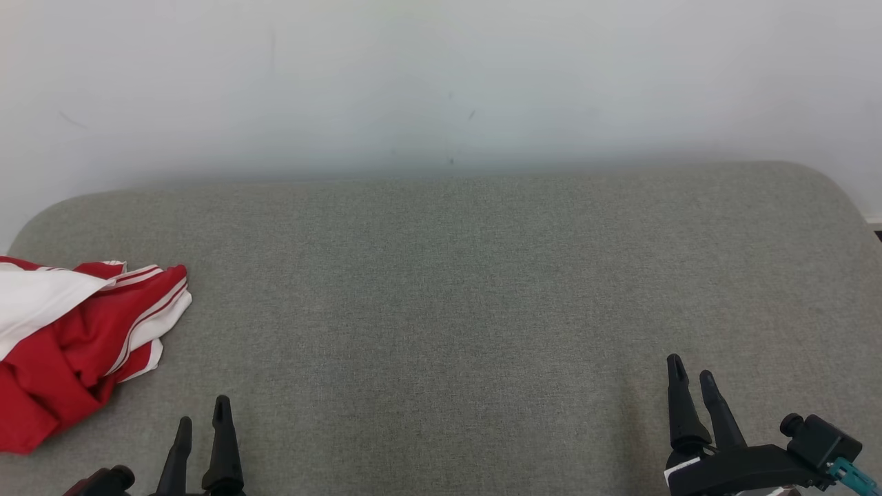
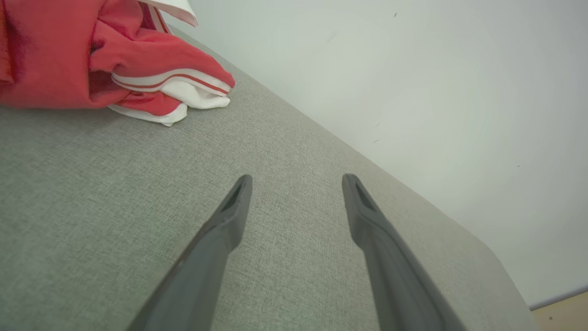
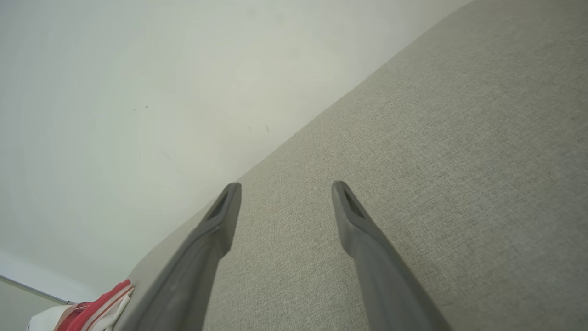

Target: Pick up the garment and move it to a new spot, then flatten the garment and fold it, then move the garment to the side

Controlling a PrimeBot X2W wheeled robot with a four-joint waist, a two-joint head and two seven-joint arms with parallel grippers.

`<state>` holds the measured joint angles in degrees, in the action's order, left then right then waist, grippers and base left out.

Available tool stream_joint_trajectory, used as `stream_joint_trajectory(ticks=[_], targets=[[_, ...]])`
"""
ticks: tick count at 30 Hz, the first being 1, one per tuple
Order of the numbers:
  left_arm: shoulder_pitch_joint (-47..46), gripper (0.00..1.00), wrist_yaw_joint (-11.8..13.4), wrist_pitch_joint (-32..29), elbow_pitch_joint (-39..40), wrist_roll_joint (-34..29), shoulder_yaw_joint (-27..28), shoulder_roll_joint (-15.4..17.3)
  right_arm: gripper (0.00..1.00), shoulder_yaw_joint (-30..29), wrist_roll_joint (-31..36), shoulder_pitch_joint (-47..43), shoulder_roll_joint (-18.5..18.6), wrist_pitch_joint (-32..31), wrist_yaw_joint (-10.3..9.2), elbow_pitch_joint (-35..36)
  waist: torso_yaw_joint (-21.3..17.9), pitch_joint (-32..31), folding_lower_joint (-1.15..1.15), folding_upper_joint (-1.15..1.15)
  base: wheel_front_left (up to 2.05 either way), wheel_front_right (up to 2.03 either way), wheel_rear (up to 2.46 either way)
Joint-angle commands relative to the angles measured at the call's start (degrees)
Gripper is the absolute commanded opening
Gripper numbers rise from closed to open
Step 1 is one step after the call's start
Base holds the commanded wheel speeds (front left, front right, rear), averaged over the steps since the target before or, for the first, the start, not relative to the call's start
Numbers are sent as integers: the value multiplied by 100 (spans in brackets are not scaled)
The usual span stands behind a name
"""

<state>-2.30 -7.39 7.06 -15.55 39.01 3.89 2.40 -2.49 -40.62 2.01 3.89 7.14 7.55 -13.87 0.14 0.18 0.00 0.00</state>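
A crumpled red and white garment (image 1: 76, 337) lies bunched at the left edge of the grey fabric surface (image 1: 441, 289), partly cut off by the head view's left border. My left gripper (image 1: 203, 410) stands open at the lower left, a short way right of and nearer than the garment, holding nothing. In the left wrist view the garment (image 2: 115, 59) sits at the upper left, beyond that gripper (image 2: 296, 181) and apart from its fingers. My right gripper (image 1: 689, 368) is open at the lower right, far from the cloth. The right wrist view catches a corner of the garment (image 3: 92, 312) at bottom left, past the gripper (image 3: 285, 188).
A pale wall (image 1: 441, 83) rises directly behind the surface's far edge. The surface has rounded far corners; a strip of floor (image 2: 565, 312) shows beyond its right end. Bare grey fabric stretches between the two grippers.
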Motion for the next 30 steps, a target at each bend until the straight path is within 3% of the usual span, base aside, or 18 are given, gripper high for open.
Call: stream_joint_trajectory(ticks=[1,30], targets=[[-1,100,-8,75,93,-233,6,44,100,13,241,45,5,69,-6,87,-3,4,0,0,0,0,0],[-93,100,-12,466,-43,-2164,21,53,100,346,2013,356,152,468,-9,-119,-51,5,0,0,0,0,0]])
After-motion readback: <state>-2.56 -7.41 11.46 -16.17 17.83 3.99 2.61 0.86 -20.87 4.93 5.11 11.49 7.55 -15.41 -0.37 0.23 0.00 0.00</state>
